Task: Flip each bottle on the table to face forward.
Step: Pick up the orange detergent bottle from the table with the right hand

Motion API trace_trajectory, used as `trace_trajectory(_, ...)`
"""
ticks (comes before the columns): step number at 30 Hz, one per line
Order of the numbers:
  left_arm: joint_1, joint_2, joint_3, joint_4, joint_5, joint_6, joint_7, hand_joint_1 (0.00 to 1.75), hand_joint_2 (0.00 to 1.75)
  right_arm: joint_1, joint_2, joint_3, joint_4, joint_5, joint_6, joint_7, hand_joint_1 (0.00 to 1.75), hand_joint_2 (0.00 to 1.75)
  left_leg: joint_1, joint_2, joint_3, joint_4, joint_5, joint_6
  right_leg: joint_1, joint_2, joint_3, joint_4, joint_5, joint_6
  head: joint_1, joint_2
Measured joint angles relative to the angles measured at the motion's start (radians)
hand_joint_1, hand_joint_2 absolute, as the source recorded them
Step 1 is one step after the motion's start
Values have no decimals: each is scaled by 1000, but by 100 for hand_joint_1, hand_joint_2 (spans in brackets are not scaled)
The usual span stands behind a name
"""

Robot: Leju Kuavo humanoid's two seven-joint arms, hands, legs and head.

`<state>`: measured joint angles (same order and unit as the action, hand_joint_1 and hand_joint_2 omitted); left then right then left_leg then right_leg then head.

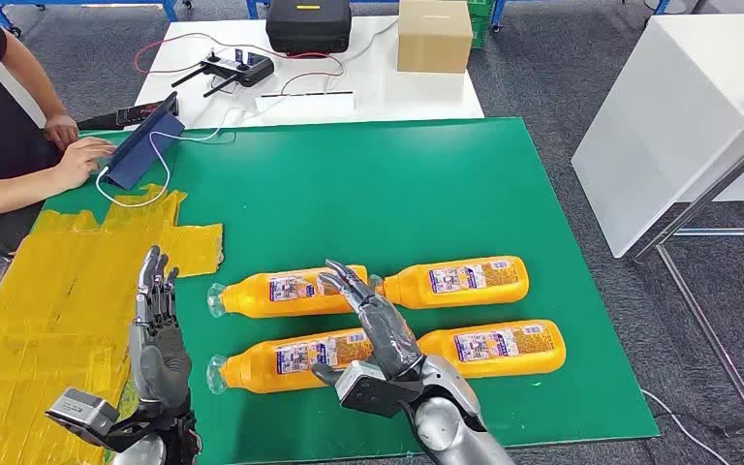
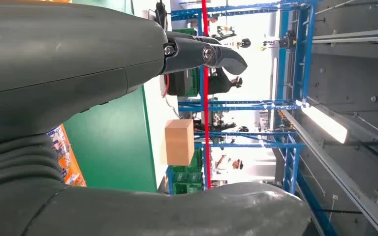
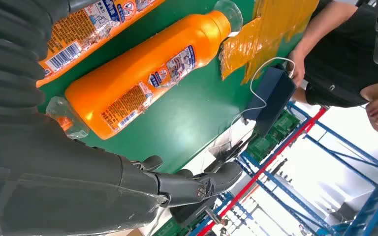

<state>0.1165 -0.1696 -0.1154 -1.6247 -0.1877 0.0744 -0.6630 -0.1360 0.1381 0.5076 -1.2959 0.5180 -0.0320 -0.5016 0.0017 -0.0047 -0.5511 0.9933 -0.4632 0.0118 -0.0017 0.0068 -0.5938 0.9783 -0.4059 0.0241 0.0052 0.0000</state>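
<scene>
Four orange bottles lie on their sides on the green table (image 1: 426, 194), in two rows with labels up. The back-left bottle (image 1: 281, 294) and back-right bottle (image 1: 460, 280) lie end to end. In front of them are the front-left bottle (image 1: 291, 356) and front-right bottle (image 1: 499, 347). My right hand (image 1: 373, 320) hovers over the gap in the middle of them, fingers stretched out, holding nothing. My left hand (image 1: 155, 325) stands raised left of the bottles, fingers straight and empty. In the right wrist view the back-left bottle (image 3: 147, 73) lies past my fingers (image 3: 202, 182).
A yellow taped patch (image 1: 68, 281) covers the table's left side. A person's hand (image 1: 82, 160) rests by a dark tablet (image 1: 150, 140) with a white cable. Behind stands a white table with a cardboard box (image 1: 434, 36), a black case (image 1: 308, 24) and a controller (image 1: 237, 70). A white cabinet (image 1: 678, 107) is at the right.
</scene>
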Motion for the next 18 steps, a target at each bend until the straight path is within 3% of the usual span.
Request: trace_trajectory(18,-13,-5,6,17,-13,2,0,0,0,-15,0,23,22,10,7,10,0,175,0,0,0,0,0,0,0,0,0,0,0,0,0,0)
